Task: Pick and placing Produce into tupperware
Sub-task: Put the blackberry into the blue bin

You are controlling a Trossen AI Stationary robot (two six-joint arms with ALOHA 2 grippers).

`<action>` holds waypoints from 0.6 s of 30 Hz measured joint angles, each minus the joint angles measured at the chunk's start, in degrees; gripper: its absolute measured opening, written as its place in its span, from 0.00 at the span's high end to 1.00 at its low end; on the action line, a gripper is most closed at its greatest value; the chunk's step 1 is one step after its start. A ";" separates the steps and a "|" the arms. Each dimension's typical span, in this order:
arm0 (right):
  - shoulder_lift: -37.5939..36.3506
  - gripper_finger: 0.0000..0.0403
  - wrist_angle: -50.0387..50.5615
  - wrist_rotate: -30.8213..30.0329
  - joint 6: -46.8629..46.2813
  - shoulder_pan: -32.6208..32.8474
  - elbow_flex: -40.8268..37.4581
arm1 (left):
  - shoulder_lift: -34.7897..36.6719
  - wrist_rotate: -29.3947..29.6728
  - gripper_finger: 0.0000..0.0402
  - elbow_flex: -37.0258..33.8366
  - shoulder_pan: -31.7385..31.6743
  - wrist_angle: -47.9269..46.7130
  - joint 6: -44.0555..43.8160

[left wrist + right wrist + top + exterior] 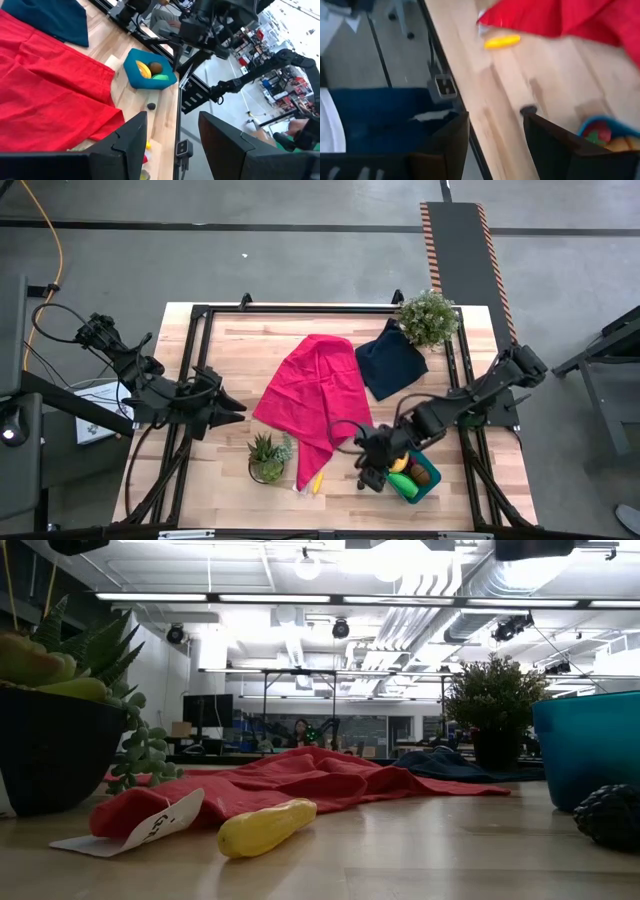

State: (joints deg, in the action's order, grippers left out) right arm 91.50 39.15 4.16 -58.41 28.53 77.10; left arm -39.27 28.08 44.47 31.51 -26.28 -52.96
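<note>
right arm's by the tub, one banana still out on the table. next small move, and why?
Probably lower the right gripper, open and empty beside the teal tub, toward the small dark item. That item lies loose on the wood near the tub, while the tub already holds other pieces. The left gripper waits farther off, at the table's left side.

Both arms are dark, nearly black — jointed segments with thin black cables looping beside them. The left arm's fingers (pixel 127 142) are broad, flat dark plates with angular edges; the right arm's fingers (pixel 547 145) look alike — matte, unmarked.
</note>
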 joint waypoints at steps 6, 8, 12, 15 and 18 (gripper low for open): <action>0.00 0.57 4.62 -0.27 -2.05 2.17 0.01 | -0.29 1.32 0.59 0.02 -0.01 0.02 -1.31; 0.10 0.57 6.58 -0.66 -2.54 2.51 0.66 | -0.45 1.62 0.59 0.01 -0.01 -0.06 -1.34; 2.70 0.57 11.81 -1.96 -0.69 3.13 5.14 | -1.19 2.37 0.59 0.02 -0.01 -0.01 -1.65; 6.46 0.57 18.91 -2.42 1.58 3.16 10.34 | -1.84 2.52 0.59 0.02 -0.01 0.01 -2.62; 10.70 0.57 24.26 -2.68 4.34 3.16 14.57 | -2.00 2.68 0.59 0.02 -0.01 -0.51 -2.91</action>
State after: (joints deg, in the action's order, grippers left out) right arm 102.20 63.41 1.48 -54.07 31.68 91.67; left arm -41.27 30.76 44.49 31.51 -26.79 -55.87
